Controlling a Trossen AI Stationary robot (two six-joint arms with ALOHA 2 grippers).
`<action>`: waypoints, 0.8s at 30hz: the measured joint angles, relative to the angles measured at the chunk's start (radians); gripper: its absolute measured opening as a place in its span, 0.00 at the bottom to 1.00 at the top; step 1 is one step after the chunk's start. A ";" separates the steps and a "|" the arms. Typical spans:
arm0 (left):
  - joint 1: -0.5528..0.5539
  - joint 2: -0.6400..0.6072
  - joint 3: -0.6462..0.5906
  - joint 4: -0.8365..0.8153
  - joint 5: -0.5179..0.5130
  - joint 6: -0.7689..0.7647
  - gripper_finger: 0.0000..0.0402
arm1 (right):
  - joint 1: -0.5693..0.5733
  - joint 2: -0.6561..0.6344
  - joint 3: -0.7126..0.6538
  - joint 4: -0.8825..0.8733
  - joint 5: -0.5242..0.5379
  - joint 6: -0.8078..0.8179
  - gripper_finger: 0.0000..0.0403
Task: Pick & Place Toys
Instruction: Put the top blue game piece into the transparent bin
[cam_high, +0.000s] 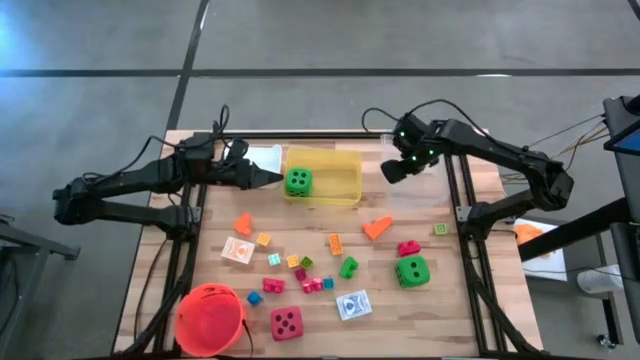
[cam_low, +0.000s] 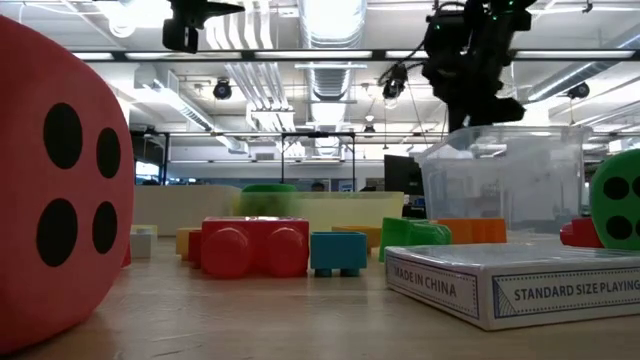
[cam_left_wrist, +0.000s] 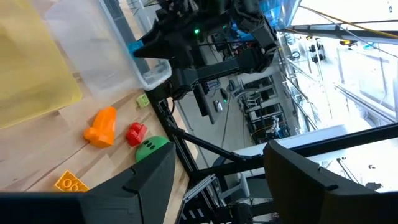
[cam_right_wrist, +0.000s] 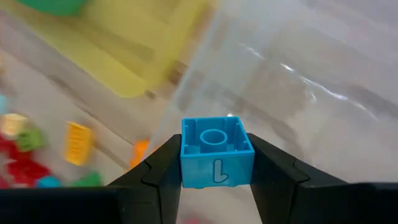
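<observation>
My right gripper (cam_high: 390, 172) hangs over the clear bin (cam_right_wrist: 292, 81), shut on a small blue block (cam_right_wrist: 216, 152). To the left of that bin stands the yellow bin (cam_high: 335, 185) with a green die (cam_high: 298, 181) in it. My left gripper (cam_high: 270, 178) hovers by the yellow bin's left side, open, with nothing between its fingers (cam_left_wrist: 149, 180). Small blocks, an orange wedge (cam_high: 377, 227), two picture cards (cam_high: 353, 305), a second green die (cam_high: 411, 271) and a pink-red die (cam_high: 286, 322) lie on the wooden table. My right gripper pinches the blue block by two opposite side walls (cam_right_wrist: 186, 155) between its two fingers (cam_right_wrist: 155, 174). The fingers come from above, slanting steeply down. The block is lifted clear over the clear bin, its hollow face with the round tube turned toward the wrist.
An orange-red bucket (cam_high: 210, 318) stands at the table's near left corner. A white bin (cam_high: 262, 158) sits left of the yellow one, under my left arm. Black frame rails (cam_high: 470, 260) run along both sides of the table.
</observation>
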 joint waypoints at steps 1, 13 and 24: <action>0.000 0.000 0.000 0.000 0.000 0.006 0.58 | 0.000 0.000 0.006 0.016 -0.013 -0.001 0.37; 0.000 0.000 0.000 0.000 0.000 0.020 0.58 | -0.036 0.027 0.161 -0.188 0.079 -0.305 0.37; 0.000 0.000 0.000 0.000 0.000 0.047 0.58 | -0.039 0.168 0.184 -0.249 0.153 -0.688 0.37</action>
